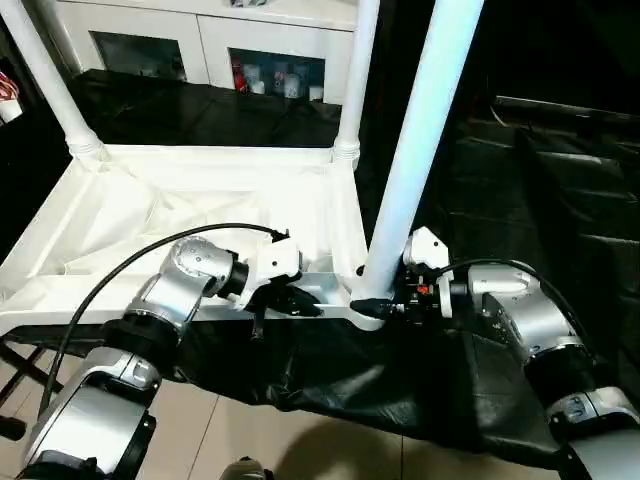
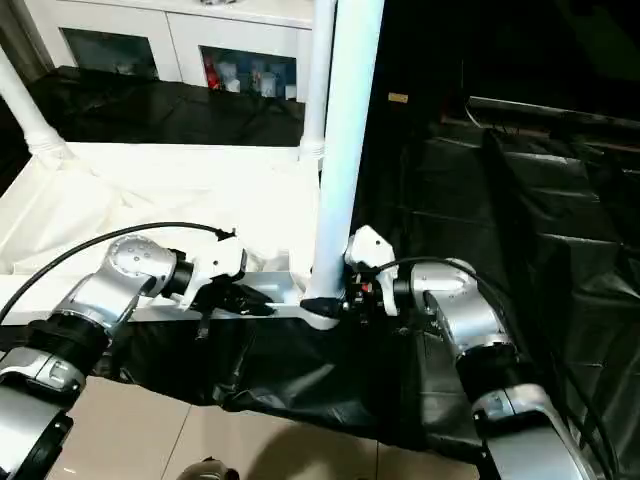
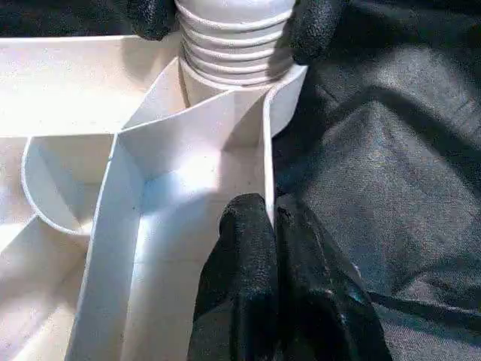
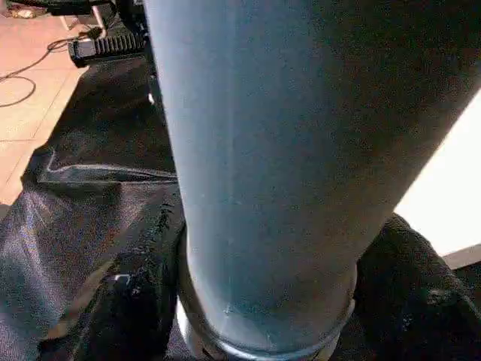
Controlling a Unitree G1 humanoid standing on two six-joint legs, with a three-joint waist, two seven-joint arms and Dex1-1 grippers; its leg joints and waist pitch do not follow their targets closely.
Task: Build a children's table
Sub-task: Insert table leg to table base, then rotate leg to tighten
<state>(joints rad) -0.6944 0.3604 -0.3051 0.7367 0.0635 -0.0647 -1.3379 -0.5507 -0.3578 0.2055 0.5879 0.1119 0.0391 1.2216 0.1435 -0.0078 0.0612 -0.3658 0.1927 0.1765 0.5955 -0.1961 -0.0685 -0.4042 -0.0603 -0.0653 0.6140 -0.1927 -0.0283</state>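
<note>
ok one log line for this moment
stage: near corner leg in socket | left gripper: shut on tabletop rim | right gripper: jaws around leg base | far legs: two standing

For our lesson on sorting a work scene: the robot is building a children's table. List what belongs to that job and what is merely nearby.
Belongs to the job:
- table top, upside down
- near leg standing in its corner socket
- two far legs
- left gripper, right gripper

Merely nearby:
- cabinet
- black cloth
</note>
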